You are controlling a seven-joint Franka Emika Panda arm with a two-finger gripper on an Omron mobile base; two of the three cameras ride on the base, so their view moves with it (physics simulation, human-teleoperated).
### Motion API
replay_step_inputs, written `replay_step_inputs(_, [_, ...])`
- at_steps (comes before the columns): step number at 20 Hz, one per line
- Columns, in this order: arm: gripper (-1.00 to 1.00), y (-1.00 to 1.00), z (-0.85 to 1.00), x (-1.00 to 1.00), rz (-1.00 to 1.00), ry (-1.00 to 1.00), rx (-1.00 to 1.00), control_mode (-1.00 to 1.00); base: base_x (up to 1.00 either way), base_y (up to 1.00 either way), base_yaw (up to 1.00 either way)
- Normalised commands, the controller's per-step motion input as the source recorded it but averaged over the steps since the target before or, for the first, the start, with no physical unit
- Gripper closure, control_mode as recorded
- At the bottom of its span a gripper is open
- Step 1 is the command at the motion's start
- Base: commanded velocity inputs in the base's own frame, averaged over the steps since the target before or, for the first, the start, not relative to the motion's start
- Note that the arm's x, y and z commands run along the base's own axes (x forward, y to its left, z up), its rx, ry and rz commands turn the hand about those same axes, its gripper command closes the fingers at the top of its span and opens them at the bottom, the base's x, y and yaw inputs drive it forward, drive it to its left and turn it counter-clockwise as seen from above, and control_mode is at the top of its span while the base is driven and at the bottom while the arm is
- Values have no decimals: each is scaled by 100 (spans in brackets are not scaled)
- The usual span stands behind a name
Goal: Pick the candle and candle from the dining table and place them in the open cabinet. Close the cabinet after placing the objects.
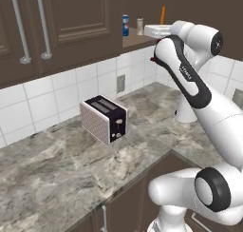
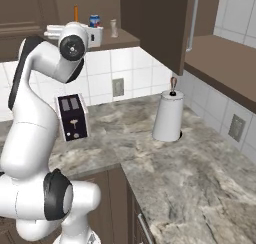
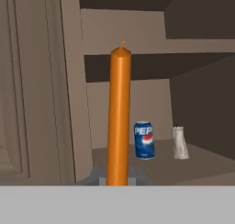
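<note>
Standing upright, the orange taper candle is clamped in the pincer.

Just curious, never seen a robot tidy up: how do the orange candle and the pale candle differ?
The orange candle is tall and thin; the pale candle is short and stubby. The orange candle is clamped in the end effector; the pale candle stands free on the cabinet shelf. Both stand upright.
</note>
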Motion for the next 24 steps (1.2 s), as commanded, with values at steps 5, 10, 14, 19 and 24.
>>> replay_step_inputs(5, [100,0,2,28,0,0,0,-100,0,0,0])
replay_step_inputs(10, [100,0,3,41,0,0,0,-100,0,0,0])
replay_step_inputs(14, [100,0,11,45,0,0,0,-100,0,0,0])
replay_step_inputs(19, [100,-14,4,44,7,0,0,-100,0,0,0])
replay_step_inputs(24, [100,-30,0,29,13,0,0,-100,0,0,0])
